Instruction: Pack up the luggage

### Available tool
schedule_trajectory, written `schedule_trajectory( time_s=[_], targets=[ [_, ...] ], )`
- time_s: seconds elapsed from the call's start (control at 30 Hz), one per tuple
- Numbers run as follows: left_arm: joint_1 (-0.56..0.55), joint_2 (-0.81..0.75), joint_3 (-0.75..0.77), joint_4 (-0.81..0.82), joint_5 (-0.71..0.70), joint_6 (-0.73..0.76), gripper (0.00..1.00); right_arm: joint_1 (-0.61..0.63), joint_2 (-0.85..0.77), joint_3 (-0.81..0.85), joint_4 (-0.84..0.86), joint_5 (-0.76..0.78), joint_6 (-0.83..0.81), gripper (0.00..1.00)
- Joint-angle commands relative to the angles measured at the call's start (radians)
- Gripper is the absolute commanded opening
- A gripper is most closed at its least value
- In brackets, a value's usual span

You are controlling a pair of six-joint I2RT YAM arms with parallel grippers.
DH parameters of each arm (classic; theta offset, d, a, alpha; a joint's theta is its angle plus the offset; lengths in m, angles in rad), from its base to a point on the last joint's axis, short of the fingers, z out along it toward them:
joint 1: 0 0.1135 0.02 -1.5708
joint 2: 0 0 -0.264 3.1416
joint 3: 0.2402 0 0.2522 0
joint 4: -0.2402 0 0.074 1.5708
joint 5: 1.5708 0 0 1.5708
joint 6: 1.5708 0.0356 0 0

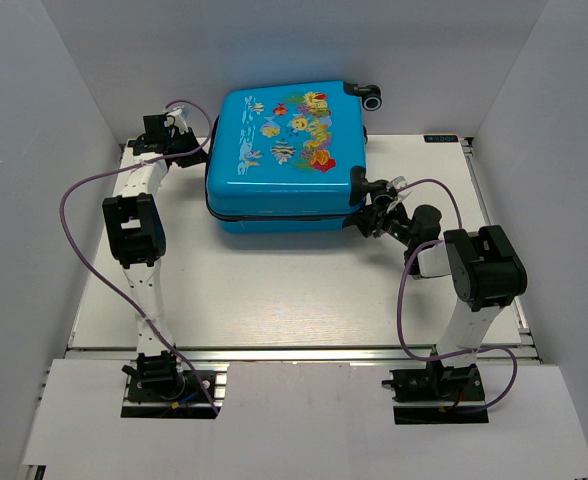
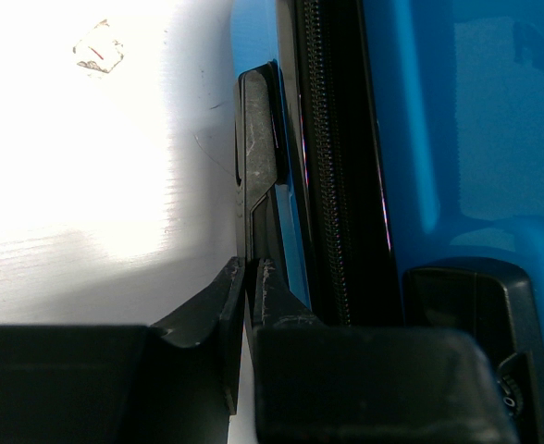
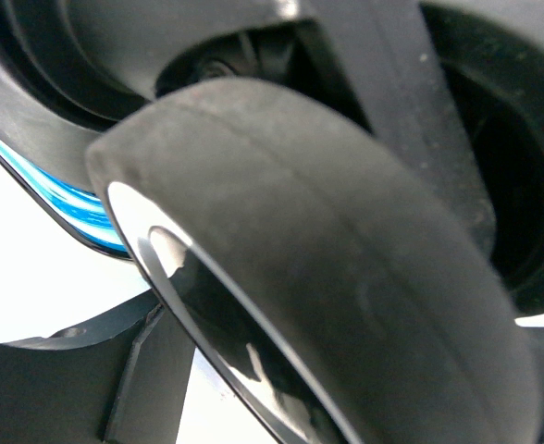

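I see a closed blue suitcase lying on the table. My left gripper pinches its black zipper pull midway along the left side. My right gripper straddles the near right wheel; I cannot tell whether it is clamped.

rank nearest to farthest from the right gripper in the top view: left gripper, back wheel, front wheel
1. front wheel, at the right gripper, luggage's front right corner
2. back wheel, back right corner
3. left gripper, luggage's left side

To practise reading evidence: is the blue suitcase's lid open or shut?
Shut. The luggage lies flat, printed lid meeting the lower shell along the black zipper seam; no lining shows.
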Motion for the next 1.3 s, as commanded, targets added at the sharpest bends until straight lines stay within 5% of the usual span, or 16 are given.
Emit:
schedule_trajectory(
  time_s=[0.0, 0.1, 0.2, 0.33, 0.47, 0.83, 0.97, 1.03, 1.13, 1.27],
  targets=[
    [-0.017, 0.135, -0.068, -0.181, -0.173, 0.064, 0.00, -0.006, 0.020, 0.018, 0.332, 0.185, 0.080, 0.00],
    [-0.017, 0.135, -0.063, -0.182, -0.196, 0.069, 0.00, -0.017, 0.002, 0.003, 0.330, 0.361, 0.153, 0.00],
    [-0.017, 0.133, -0.052, -0.190, -0.217, 0.075, 0.00, -0.027, -0.062, -0.051, 0.311, 0.430, 0.059, 0.00],
    [-0.017, 0.139, -0.034, -0.187, -0.233, 0.068, 0.00, -0.043, -0.211, -0.031, -0.016, 0.469, -0.072, 0.00],
    [-0.008, 0.160, -0.013, -0.173, -0.217, 0.034, 0.00, -0.084, -0.285, -0.043, -0.165, 0.481, -0.096, 0.00],
    [0.010, 0.202, 0.010, -0.168, -0.173, 0.012, 0.00, -0.145, -0.205, 0.012, -0.188, 0.127, 0.011, 0.00],
    [0.019, 0.246, 0.076, -0.196, -0.155, 0.028, 0.00, -0.145, -0.110, 0.179, -0.448, -0.097, 0.028, 0.00],
    [0.019, 0.288, 0.132, -0.221, -0.139, 0.026, 0.00, -0.139, -0.067, 0.213, -0.443, -0.187, 0.033, 0.08],
    [0.019, 0.306, 0.132, -0.205, -0.116, 0.014, 0.00, -0.119, -0.015, 0.266, -0.476, -0.273, 0.045, 0.40],
    [0.019, 0.312, 0.127, -0.198, -0.110, 0.017, 0.00, -0.104, 0.063, 0.379, -0.674, -0.347, -0.004, 0.47]
  ],
)
